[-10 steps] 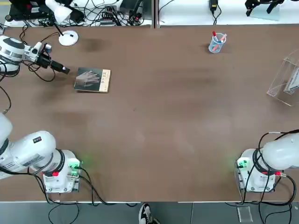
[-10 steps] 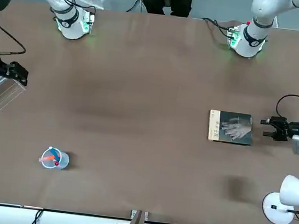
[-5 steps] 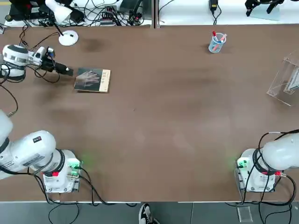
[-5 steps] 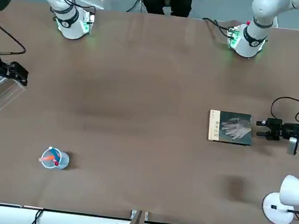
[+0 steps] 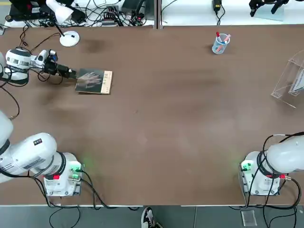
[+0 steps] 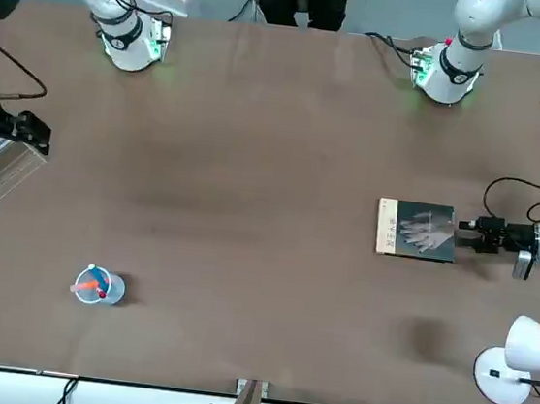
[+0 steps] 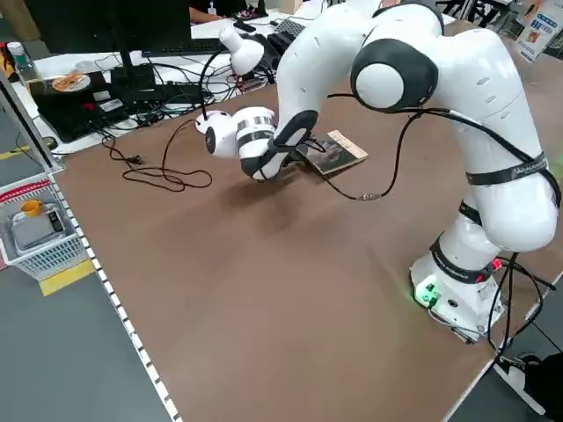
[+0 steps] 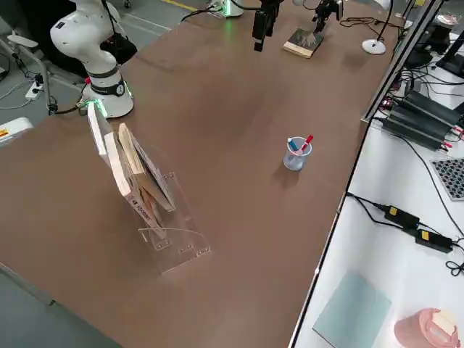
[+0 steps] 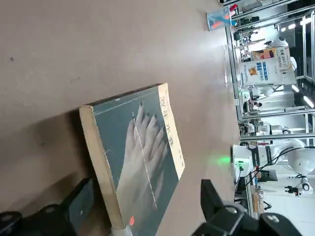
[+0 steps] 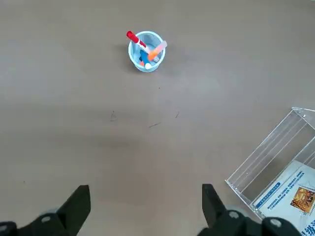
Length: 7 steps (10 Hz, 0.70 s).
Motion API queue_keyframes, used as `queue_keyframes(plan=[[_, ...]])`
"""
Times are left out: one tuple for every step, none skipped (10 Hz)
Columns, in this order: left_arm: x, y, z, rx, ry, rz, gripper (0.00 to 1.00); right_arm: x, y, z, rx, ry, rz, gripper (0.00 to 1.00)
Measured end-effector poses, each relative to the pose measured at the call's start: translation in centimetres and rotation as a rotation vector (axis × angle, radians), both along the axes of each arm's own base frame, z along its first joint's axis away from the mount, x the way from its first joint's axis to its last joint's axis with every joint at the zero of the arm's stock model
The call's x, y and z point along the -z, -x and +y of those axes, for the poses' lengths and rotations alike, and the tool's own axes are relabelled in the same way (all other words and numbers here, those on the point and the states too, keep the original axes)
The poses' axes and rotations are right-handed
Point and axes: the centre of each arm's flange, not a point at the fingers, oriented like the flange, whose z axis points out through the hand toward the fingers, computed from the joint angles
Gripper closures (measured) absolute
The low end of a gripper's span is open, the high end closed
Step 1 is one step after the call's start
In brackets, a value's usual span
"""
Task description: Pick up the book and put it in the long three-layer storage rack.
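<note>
Surface: brown table (image 5: 156,123) with a white bench of cables and electronics along its far edge; grey floor around it.
Book: 1 book (image 5: 94,81), flat on the table at the far left, cover up, tan strip on the side away from the left gripper.
Rack: 1 long three-layer storage rack (image 8: 148,192), clear, at the table's right edge, well apart from the book; printed items lean in its slanted slots.
Other things: 1 clear cup of pens (image 5: 220,43) near the far edge, between book and rack; 1 white desk lamp (image 5: 65,21) just beyond the book.
Left gripper: left gripper (image 5: 72,74) lies low and level at the book's near-left edge, fingers spread wide; in the wrist view they straddle that edge, not clamped on it.
Right gripper: right gripper (image 10: 142,209) hangs above bare table near the rack, fingers wide apart, holding nothing.
</note>
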Motion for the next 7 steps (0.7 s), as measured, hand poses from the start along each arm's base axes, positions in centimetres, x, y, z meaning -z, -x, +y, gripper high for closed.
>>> queue_keyframes(plan=[[-0.03,-0.02,-0.01,-0.001,0.001,0.003,0.05,0.0,0.0,0.0,0.0,0.0,0.0,0.0],[-0.01,-0.02,-0.04,-0.003,0.004,0.005,0.05,0.0,0.0,0.0,0.0,0.0,0.0,0.0],[0.07,-0.03,-0.11,-0.008,0.009,0.007,0.07,0.0,0.0,0.0,0.0,0.0,0.0,0.0],[0.24,-0.02,-0.21,-0.013,0.016,0.009,0.07,0.0,0.0,0.0,0.0,0.0,0.0,0.0],[0.5,0.0,-0.34,-0.017,0.023,0.013,0.06,0.01,0.0,0.0,0.0,0.0,0.0,0.0],[0.76,0.01,-0.5,-0.022,0.03,0.016,0.06,0.01,0.0,0.0,0.0,0.0,0.0,0.0],[0.97,-0.02,-0.63,-0.025,0.035,0.018,0.06,0.01,0.0,0.0,0.0,0.0,0.0,0.0]])
